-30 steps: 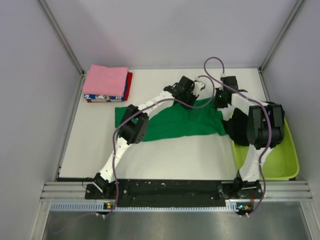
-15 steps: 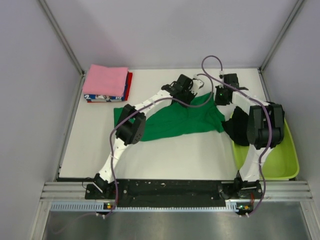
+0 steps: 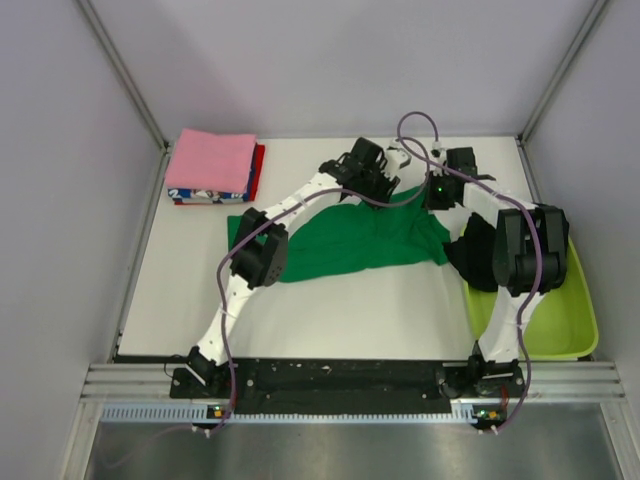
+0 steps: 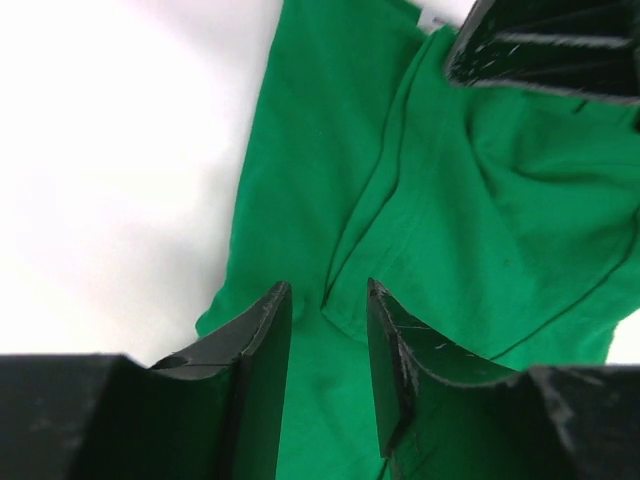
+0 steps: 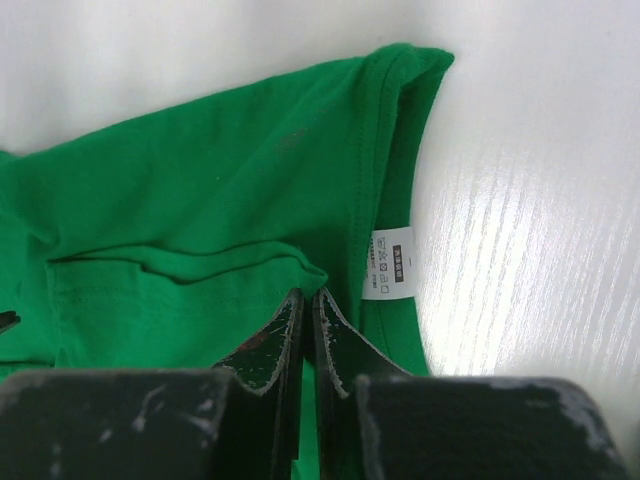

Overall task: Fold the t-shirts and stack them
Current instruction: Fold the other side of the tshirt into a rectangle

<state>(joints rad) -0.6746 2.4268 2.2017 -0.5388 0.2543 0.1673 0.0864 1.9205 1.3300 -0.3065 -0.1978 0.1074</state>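
The bright green t-shirt lies spread and wrinkled across the middle of the table. My right gripper is at its far right corner, shut on a raised fold of the green cloth beside a white care label; the fingertips meet on the fold. My left gripper is open just over the shirt's far edge, with green cloth under its jaws. The black t-shirt hangs crumpled over the tub's rim, partly hidden by the right arm. Pink, red and blue-white printed tees are stacked at the far left.
The lime-green plastic tub stands at the right, next to the right arm's base. Grey walls close the table on the left, back and right. The two grippers are close together at the back; the right one's finger shows in the left wrist view.
Both grippers have moved a little toward the back wall. The shirt's far right edge has been drawn back with them, so the cloth reaches farther back than before.
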